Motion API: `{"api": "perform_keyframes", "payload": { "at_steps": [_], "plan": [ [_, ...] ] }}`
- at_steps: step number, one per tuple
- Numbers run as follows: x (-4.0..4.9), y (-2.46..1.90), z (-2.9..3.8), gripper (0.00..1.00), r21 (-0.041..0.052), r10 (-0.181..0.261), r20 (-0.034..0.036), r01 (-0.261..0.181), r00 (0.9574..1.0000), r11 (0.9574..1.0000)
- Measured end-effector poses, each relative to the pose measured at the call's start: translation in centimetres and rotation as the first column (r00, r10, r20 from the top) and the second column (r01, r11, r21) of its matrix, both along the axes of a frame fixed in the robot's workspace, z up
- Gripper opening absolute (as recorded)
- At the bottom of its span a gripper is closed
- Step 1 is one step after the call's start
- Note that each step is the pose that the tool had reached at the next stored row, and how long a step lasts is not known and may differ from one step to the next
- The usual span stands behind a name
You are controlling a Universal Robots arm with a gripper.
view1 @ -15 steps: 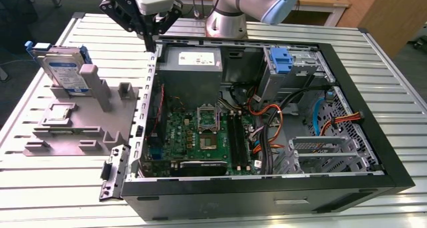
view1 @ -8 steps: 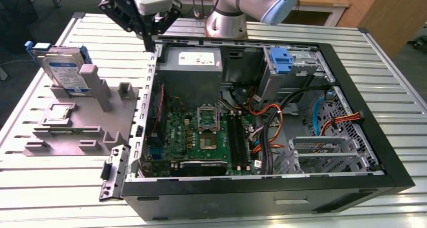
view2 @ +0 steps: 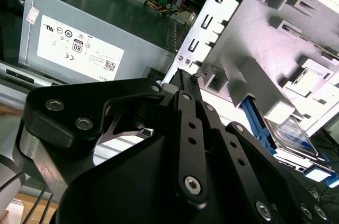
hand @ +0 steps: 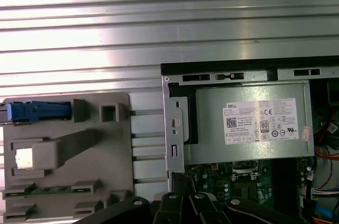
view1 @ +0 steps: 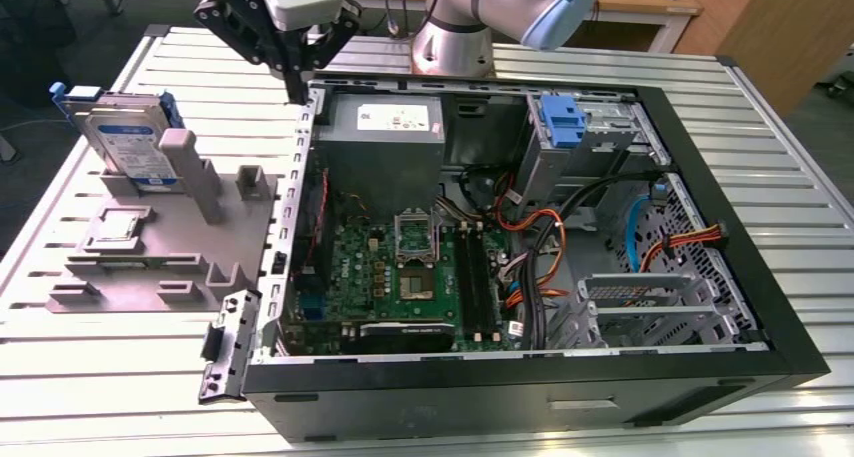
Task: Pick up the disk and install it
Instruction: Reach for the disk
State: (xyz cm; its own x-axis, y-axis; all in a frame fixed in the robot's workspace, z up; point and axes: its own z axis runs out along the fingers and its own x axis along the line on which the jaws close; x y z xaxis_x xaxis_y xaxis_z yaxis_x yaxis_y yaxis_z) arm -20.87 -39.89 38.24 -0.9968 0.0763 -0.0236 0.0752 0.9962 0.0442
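disk (view1: 128,142) upright in grey fixture (view1: 147,252): stiff, dense, likely shock-sensitive. take it by its blue-framed edges. your gripper (view1: 295,92): jaws together, empty.

End effector (view1: 295,90) pointing straight down, closed tight, nothing held; silver arm (view1: 457,32) bent behind it.
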Motion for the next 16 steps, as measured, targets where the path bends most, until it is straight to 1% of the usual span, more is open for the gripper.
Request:
{"api": "perform_keyframes", "payload": {
  "at_steps": [3, 5, 9, 10, 11, 16],
  "plan": [
    [-0.06, 0.0, 0.0, 0.1, 0.0, 0.0, 0.0, 0.0, 1.0, 1.0],
    [-0.46, 0.0, -0.09, 0.1, 0.0001, 0.0, 0.0, 0.0, 1.0, 1.0],
    [-0.49, 0.0, -0.1, 0.1, 0.0001, 0.0, 0.0001, 0.0, 1.0, 1.0],
    [-1.14, 0.0, -0.34, 0.1, 0.0001, 0.0, 0.0, 0.0, 1.0, 1.0],
    [-2.07, 0.0, -0.53, 0.1, 0.0001, 0.0, 0.0, 0.0, 1.0, 1.0],
    [-2.13, 0.0, -0.53, 0.1, 0.0, 0.0, 0.0, 0.0, 1.0, 1.0]
  ]
}}
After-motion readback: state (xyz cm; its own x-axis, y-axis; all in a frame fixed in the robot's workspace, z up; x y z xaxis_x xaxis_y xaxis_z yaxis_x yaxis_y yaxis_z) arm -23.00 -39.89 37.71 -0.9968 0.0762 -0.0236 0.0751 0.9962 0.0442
